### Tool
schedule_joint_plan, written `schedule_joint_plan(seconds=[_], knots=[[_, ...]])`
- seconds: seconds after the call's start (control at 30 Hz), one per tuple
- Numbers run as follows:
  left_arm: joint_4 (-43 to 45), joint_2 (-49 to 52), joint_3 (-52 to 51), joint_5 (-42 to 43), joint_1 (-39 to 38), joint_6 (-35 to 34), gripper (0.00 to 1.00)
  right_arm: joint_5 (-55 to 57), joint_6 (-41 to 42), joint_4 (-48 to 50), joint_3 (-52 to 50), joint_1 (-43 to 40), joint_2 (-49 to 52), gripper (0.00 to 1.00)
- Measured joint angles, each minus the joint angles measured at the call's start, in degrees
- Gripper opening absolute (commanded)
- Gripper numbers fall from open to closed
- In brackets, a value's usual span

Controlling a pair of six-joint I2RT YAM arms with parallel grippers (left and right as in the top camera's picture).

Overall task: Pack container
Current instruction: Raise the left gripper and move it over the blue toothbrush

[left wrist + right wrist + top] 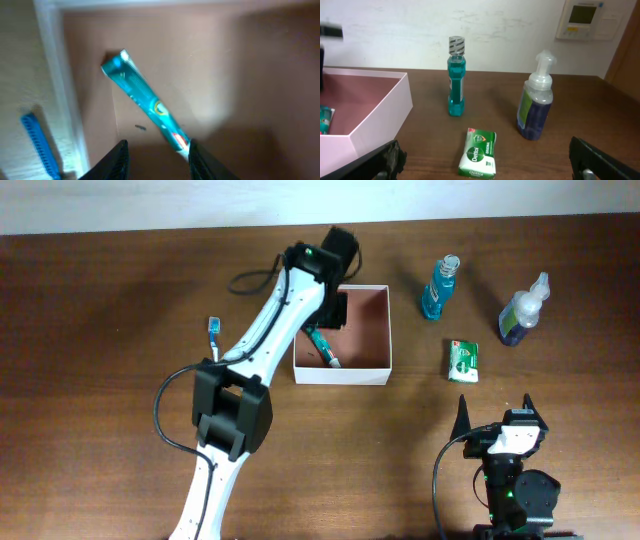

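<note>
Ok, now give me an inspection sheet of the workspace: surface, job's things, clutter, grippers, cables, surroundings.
Surface: brown wooden table, no spills seen.
Job's things: container open, with a toothpaste tube lying slanted on its floor.
Clutter: toothbrush on the table left of the container; mouthwash bottle, pump bottle and soap bar to its right, all outside it.
Grippers: left gripper over the container, jaws apart, holding nothing; right gripper wide open near the front edge, holding nothing.
Cables: black cable looped beside the left arm.
Surroundings: white wall with a wall panel.
</note>
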Motion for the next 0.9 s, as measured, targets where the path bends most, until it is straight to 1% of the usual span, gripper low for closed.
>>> schedule_joint_plan(seconds=[0.07,0.1,0.13,0.17,0.23,0.27,0.3,0.4,0.6,0.77,0.9], knots=[[-2.3,0.0,5.1,0.1,0.0,0.5,0.47,0.0,0.0,0.0,0.0,0.0,0.0,0.98],[-3.7,0.0,8.2,0.3,0.0,0.6,0.52,0.0,0.0,0.0,0.0,0.0,0.0,0.98],[-5.0,0.0,10.9,0.6,0.0,0.7,0.62,0.0,0.0,0.0,0.0,0.0,0.0,0.98],[-6.4,0.0,13.3,0.9,0.0,0.8,0.69,0.0,0.0,0.0,0.0,0.0,0.0,0.98],[-10.3,0.0,18.7,1.3,0.0,1.1,0.78,0.0,0.0,0.0,0.0,0.0,0.0,0.98],[-12.3,0.0,20.6,1.3,0.1,1.5,0.92,0.0,0.0,0.0,0.0,0.0,0.0,0.98],[-15.8,0.0,23.8,1.3,0.2,2.1,0.99,0.0,0.0,0.0,0.0,0.0,0.0,0.98],[-18.8,-0.1,26.8,1.7,1.2,4.1,0.99,0.0,0.0,0.0,0.0,0.0,0.0,0.98],[-19.0,-0.1,27.1,2.6,6.3,7.1,1.0,0.0,0.0,0.0,0.0,0.0,0.0,0.98],[-19.0,-0.1,26.8,2.8,13.2,9.4,0.99,0.0,0.0,0.0,0.0,0.0,0.0,0.98],[-18.9,-0.1,26.4,5.7,20.6,13.9,0.99,0.0,0.0,0.0,0.0,0.0,0.0,0.98]])
